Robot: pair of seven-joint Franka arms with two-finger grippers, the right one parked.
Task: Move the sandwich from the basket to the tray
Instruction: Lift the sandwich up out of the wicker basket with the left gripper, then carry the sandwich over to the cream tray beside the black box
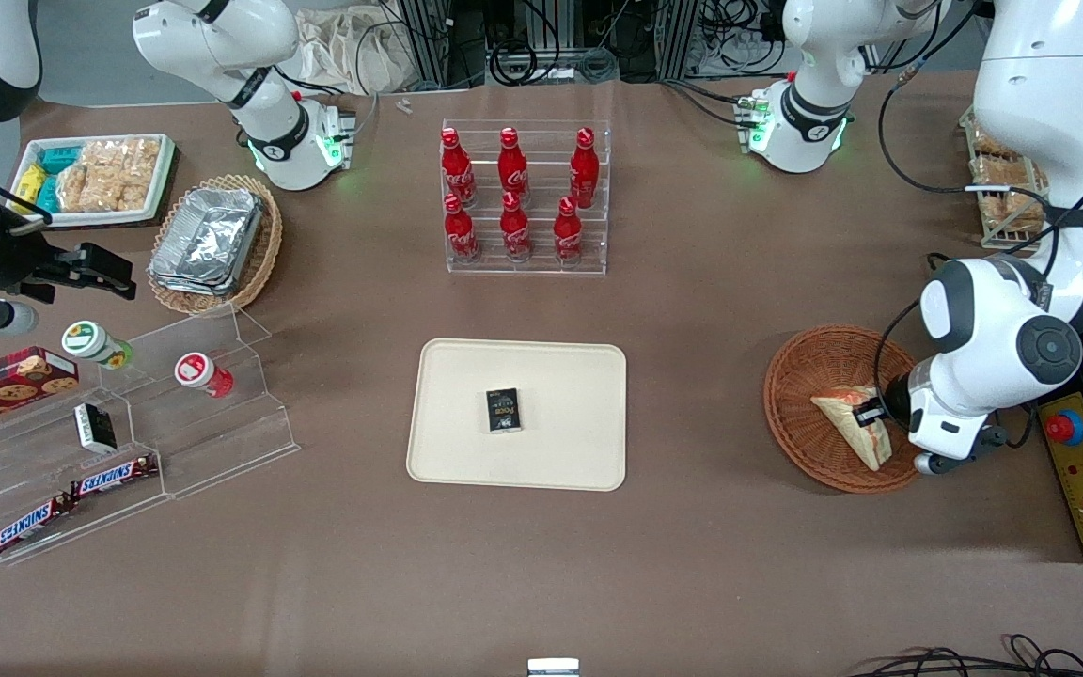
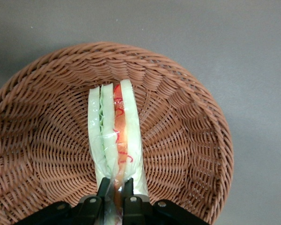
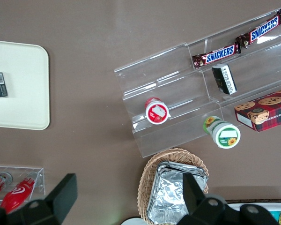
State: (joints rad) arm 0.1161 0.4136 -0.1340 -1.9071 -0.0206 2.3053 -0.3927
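The sandwich (image 1: pixel 850 421) (image 2: pixel 114 136) is a wrapped white-bread wedge with orange-red and green filling, lying in the reddish-brown wicker basket (image 1: pixel 800 376) (image 2: pixel 187 131) toward the working arm's end of the table. My left gripper (image 1: pixel 872 413) (image 2: pixel 115 187) is over the basket, shut on the sandwich's edge, with the black fingers (image 2: pixel 103 188) pinching the wrap and filling between them. The cream tray (image 1: pixel 560 385) (image 3: pixel 23 84) lies flat at the table's middle, with a small dark box (image 1: pixel 503 410) on it.
A clear rack of red cola bottles (image 1: pixel 523 197) stands farther from the front camera than the tray. Toward the parked arm's end are a clear stepped shelf (image 1: pixel 194 414) with snacks, a tan basket of foil containers (image 1: pixel 212 240) and a white snack tray (image 1: pixel 95 177). A control box (image 1: pixel 1082 470) sits beside the basket.
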